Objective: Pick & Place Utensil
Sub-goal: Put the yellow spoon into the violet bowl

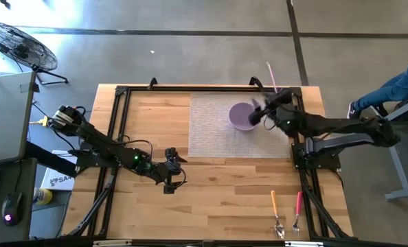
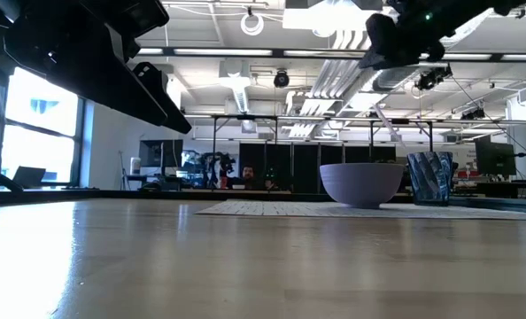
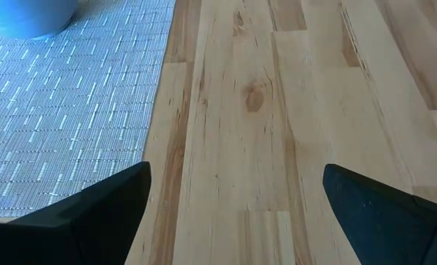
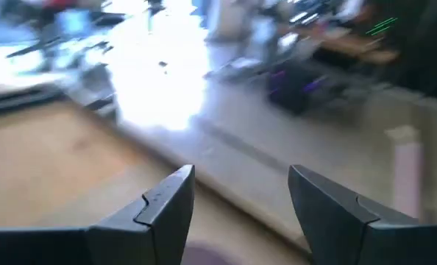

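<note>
Right gripper (image 1: 256, 113) is above the bowl's (image 1: 241, 116) rim, fingers spread with nothing between them, sweeping fast past the bowl; the utensils (image 1: 287, 213) lie well apart from it at the near table edge; left gripper (image 1: 171, 169), open, waits.

Counter (image 1: 218, 192): pale wood planks.
Mat (image 1: 211, 134): grey weave, far half.
Bowl (image 1: 240, 116): on the mat.
Utensils: orange-handled one (image 1: 275, 211), pink-handled one (image 1: 297, 210), near right edge.
</note>
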{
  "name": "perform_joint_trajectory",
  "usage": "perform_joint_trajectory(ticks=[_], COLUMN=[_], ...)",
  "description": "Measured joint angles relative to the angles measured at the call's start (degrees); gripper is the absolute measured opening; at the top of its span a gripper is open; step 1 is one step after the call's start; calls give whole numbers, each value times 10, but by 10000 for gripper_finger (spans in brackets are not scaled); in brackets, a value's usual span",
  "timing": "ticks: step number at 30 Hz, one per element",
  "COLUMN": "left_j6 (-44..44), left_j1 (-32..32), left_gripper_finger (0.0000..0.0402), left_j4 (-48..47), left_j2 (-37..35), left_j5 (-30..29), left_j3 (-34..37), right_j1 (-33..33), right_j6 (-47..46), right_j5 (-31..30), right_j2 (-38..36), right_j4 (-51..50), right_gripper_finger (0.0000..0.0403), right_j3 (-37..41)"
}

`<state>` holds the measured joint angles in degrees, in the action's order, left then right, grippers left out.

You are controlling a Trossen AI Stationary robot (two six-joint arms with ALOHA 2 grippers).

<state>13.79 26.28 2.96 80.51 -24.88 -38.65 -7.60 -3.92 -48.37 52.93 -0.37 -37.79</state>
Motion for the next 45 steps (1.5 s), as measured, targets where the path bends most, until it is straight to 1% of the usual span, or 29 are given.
perform_joint_trajectory(ticks=[5, 9, 12, 15, 18, 21, 24, 29, 32, 33, 35, 39, 42, 45], left_j6=[0, 0, 0, 0, 0, 0, 0, 0, 0, 0, 0, 0, 0, 0], left_j1=[0, 0, 0, 0, 0, 0, 0, 0, 0, 0, 0, 0, 0, 0], left_gripper_finger=[397, 397, 397, 397, 397, 397, 397, 397, 397, 397, 397, 397, 397, 397], left_j4=[1, 0, 0, 0, 0, 0, 0, 0, 0, 0, 0, 0, 0, 0], left_j2=[0, 0, 0, 0, 0, 0, 0, 0, 0, 0, 0, 0, 0, 0], left_j5=[0, 0, 0, 1, 5, 5, 5, 6, 6, 6, 6, 6, 7, 7], left_j3=[0, 0, 0, 0, 0, 0, 0, 0, 0, 0, 0, 0, 0, 0], right_j1=[61, 121, 172, 215, 248, 273, 294, 343, 380, 393, 418, 466, 492, 512], right_j6=[-94, -155, -174, -218, -276, -350, -440, -614, -700, -727, -784, -898, -976, -1017], right_j5=[81, 161, 177, 180, 212, 273, 365, 520, 610, 630, 653, 681, 710, 731], right_j2=[75, 156, 214, 265, 315, 363, 402, 442, 453, 454, 453, 453, 453, 453], right_j4=[-91, -114, -150, -229, -312, -387, -455, -527, -543, -541, -535, -512, -463, -398], right_gripper_finger=[204, 200, 200, 200, 200, 200, 200, 200, 200, 200, 200, 200, 200, 200], right_j3=[-42, -78, -123, -190, -259, -315, -346, -340, -321, -312, -295, -255, -219, -186])
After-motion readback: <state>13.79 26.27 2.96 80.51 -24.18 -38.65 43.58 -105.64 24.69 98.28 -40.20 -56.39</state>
